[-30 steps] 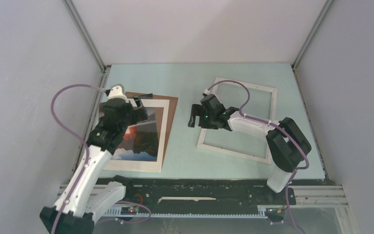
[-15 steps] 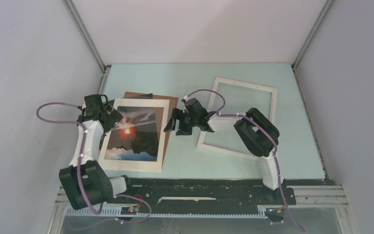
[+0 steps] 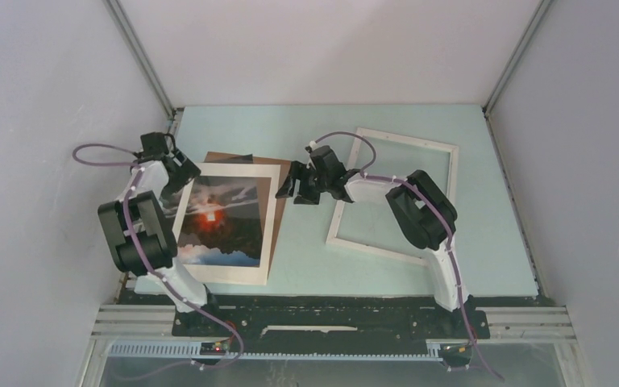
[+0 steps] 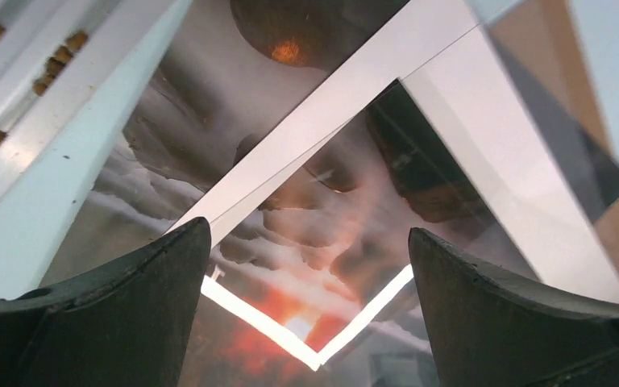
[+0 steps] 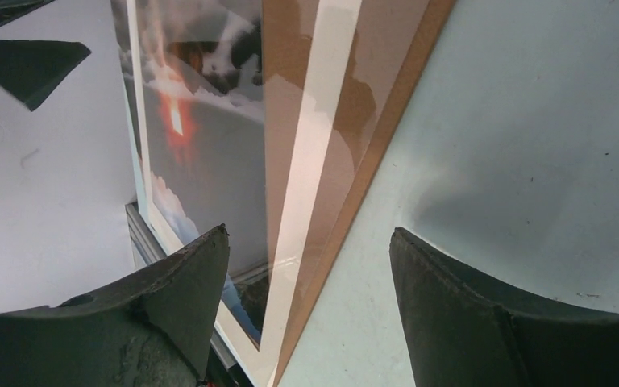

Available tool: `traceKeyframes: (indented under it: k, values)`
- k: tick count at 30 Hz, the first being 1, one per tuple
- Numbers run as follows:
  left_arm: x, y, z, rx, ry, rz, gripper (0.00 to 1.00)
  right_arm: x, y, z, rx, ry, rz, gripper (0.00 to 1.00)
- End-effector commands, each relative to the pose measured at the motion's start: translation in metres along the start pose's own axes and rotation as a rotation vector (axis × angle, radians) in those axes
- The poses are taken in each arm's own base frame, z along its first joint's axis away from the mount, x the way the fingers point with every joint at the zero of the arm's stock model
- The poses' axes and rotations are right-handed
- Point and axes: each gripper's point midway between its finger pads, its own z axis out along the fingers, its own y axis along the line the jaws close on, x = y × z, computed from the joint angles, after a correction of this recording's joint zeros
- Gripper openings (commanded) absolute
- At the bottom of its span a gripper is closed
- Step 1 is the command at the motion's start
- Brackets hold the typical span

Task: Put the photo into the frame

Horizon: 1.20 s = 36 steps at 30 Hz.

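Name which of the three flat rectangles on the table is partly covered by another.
The brown backing board: the photo lies on top of it, leaving only its far and right edges showing. The white frame lies apart to the right.

The photo is lying flat and face up on the left side of the tabletop. It is showing a dark sky, clouds and a glowing red-orange sun inside a wide white border. It is resting on a brown backing board, whose far and right edges are peeking out from under it. The frame, thin, white and rectangular, is lying flat further right, apart from the photo and slightly askew, with the pale green surface showing through its empty opening.
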Motion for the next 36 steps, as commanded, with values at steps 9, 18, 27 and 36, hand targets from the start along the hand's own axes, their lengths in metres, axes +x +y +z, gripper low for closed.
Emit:
traceKeyframes:
  k: [9, 18, 27, 36]
  values:
    - [-0.014, -0.025, 0.036, 0.097, 0.095, 0.106, 1.0, -0.007, 0.003, 0.013, -0.004, 0.022, -0.013, 0.77]
    - [-0.004, -0.019, 0.052, 0.097, 0.194, 0.019, 1.0, -0.007, -0.001, 0.021, -0.01, 0.038, -0.006, 0.78]
    - [0.039, -0.022, 0.047, 0.147, 0.342, -0.055, 1.0, -0.007, 0.003, 0.025, -0.027, 0.045, 0.024, 0.78]
    - [0.054, -0.025, 0.044, 0.179, 0.375, -0.064, 1.0, -0.01, 0.008, 0.019, -0.106, 0.032, 0.105, 0.78]
